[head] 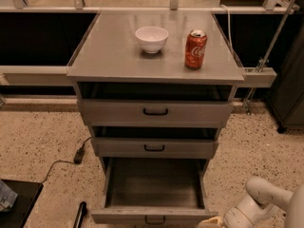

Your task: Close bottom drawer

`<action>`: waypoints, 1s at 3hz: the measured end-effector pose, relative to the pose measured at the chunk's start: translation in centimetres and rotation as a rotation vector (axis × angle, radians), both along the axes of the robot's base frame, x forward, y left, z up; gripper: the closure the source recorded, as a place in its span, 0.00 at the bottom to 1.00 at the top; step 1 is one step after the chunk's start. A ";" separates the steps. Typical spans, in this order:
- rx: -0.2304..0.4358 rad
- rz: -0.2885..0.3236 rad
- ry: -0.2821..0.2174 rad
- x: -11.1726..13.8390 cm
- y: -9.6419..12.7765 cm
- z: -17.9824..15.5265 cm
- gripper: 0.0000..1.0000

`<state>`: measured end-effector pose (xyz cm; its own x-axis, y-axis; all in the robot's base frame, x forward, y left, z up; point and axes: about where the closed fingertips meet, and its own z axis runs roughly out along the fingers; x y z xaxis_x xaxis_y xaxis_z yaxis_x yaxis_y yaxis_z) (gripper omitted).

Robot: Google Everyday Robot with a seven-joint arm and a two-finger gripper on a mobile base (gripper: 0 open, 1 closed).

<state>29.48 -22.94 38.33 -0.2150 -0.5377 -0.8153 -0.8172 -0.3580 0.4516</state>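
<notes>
The bottom drawer point(153, 186) of the grey metal cabinet is pulled far out, and its plain grey box is empty. Its narrow front panel with a small black handle point(155, 219) lies at the lower edge of the camera view. My white arm point(259, 202) reaches in from the lower right corner. My gripper point(211, 221) is low at the frame's bottom edge, right beside the right end of the drawer's front panel. Most of the gripper is cut off by the frame edge.
The top drawer point(155, 111) and the middle drawer point(154, 147) each stand slightly out. A white bowl point(151, 38) and a red soda can point(195, 49) stand on the cabinet top. A black cable with a plug point(79, 155) and a black rod point(80, 214) lie on the speckled floor to the left.
</notes>
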 end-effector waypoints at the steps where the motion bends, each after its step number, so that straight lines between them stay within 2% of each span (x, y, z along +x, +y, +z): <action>1: -0.012 -0.032 -0.003 0.0 -0.4 -0.2 0.00; 2: 0.090 -0.219 -0.075 -0.1 -0.3 -2.1 0.00; 3: 0.244 -0.512 -0.135 -1.2 -2.4 -2.7 0.00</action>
